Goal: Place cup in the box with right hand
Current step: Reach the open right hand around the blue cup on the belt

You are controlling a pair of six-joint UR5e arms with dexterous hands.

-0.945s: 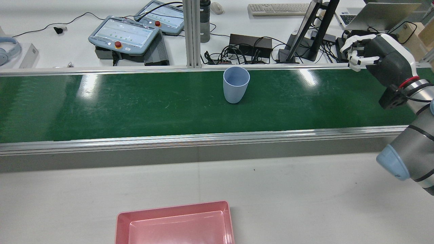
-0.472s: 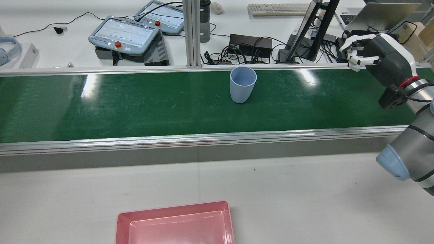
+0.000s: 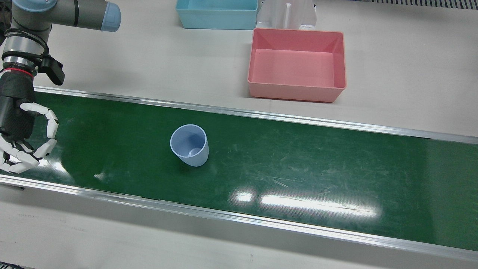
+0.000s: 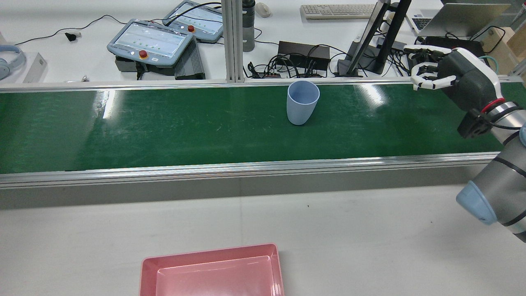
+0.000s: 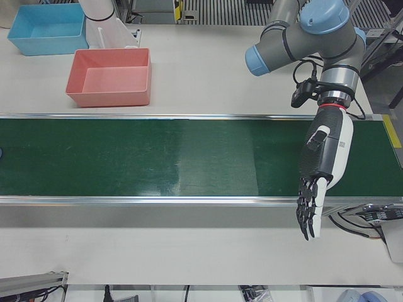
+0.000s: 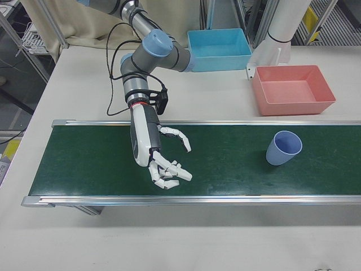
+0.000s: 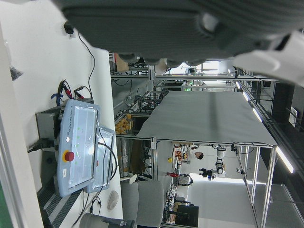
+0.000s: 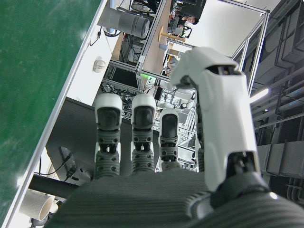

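A pale blue cup (image 3: 189, 145) (image 4: 303, 102) (image 6: 284, 148) stands upright and empty on the green conveyor belt (image 3: 298, 164). My right hand (image 3: 16, 127) (image 4: 456, 74) (image 6: 149, 144) hovers over the belt's end, well to the side of the cup. It is open, its white fingers loosely curled and holding nothing. The pink box (image 3: 295, 92) (image 4: 209, 250) (image 6: 296, 107) (image 5: 108, 99) sits empty on the white table beside the belt. My left hand (image 5: 321, 170) hangs over the belt's other end, open, with fingers stretched out.
A blue bin (image 3: 216, 23) (image 6: 221, 62) and a white pedestal (image 3: 287, 15) stand behind the pink box. Past the belt's far rail in the rear view are teach pendants (image 4: 150, 41), an aluminium post (image 4: 232, 41), cables and a monitor stand (image 4: 370, 41).
The cup has travelled along the belt toward my right hand. The right hand has shifted slightly toward the cup and spread its fingers wider.
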